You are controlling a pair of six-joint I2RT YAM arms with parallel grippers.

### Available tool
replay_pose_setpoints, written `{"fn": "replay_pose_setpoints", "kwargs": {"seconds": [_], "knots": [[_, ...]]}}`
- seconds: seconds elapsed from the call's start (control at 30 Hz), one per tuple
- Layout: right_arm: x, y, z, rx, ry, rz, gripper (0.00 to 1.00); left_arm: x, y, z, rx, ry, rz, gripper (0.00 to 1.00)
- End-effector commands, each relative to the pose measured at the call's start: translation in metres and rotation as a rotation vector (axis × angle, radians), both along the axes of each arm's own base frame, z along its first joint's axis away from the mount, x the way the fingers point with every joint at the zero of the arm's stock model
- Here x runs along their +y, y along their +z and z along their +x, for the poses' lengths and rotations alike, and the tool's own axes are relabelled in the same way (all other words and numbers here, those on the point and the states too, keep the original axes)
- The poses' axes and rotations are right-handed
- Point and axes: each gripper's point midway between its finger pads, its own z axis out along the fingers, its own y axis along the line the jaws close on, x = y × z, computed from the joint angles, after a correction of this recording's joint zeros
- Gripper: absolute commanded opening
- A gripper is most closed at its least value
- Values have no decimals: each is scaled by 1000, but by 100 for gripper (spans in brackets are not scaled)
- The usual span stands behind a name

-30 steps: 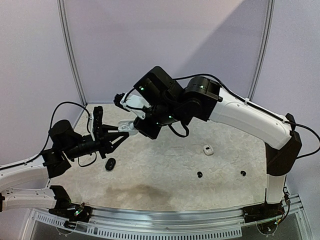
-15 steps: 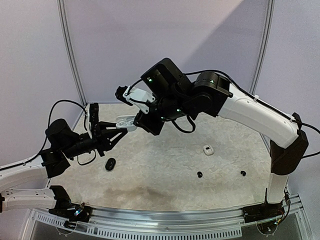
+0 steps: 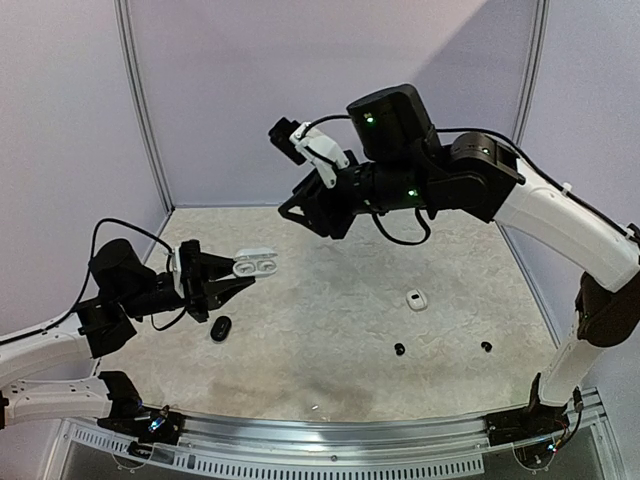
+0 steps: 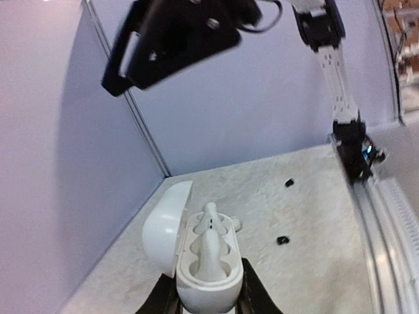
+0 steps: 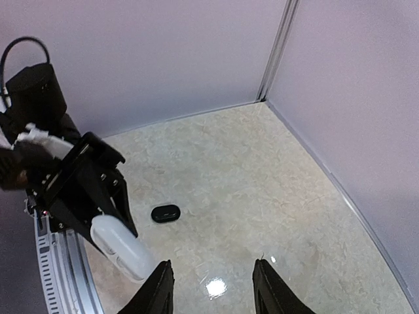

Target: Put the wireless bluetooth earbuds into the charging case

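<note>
Left hand, at the left of the overhead view, is clamped on the open white case above the table. The right hand hangs high at centre. A black case lies on the table just below the left hand, and two black buds lie at lower right.

From the left wrist, the fingers pinch the white case at bottom centre. Its lid is swung left and two white buds sit inside.

From the right wrist, the right hand's fingers stand apart with nothing between them, and the white case shows at lower left.
</note>
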Motion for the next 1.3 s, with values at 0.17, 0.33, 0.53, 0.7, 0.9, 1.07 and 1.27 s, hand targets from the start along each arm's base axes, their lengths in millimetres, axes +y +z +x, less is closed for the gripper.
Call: {"fn": "replay_pose_setpoints", "kwargs": {"seconds": [0.17, 0.33, 0.53, 0.7, 0.9, 1.07, 1.27], "knots": [[53, -17, 23, 30, -118, 179, 40, 2, -17, 16, -477, 82, 305, 0], [72, -75, 16, 104, -136, 38, 39, 3, 7, 22, -188, 107, 150, 0], [-10, -51, 82, 159, -455, 188, 42, 10, -9, 40, 323, 116, 81, 0], [-101, -51, 131, 181, -690, 222, 48, 24, -27, 78, 754, 246, 130, 0], [-189, -115, 155, 250, -930, 44, 57, 65, -92, 128, 1316, 466, 162, 0], [-212, -173, 141, 351, -971, -66, 64, 111, -158, 167, 1666, 631, 188, 0], [-208, -204, 137, 417, -965, -143, 68, 108, -212, 196, 1811, 597, 187, 0]]}}
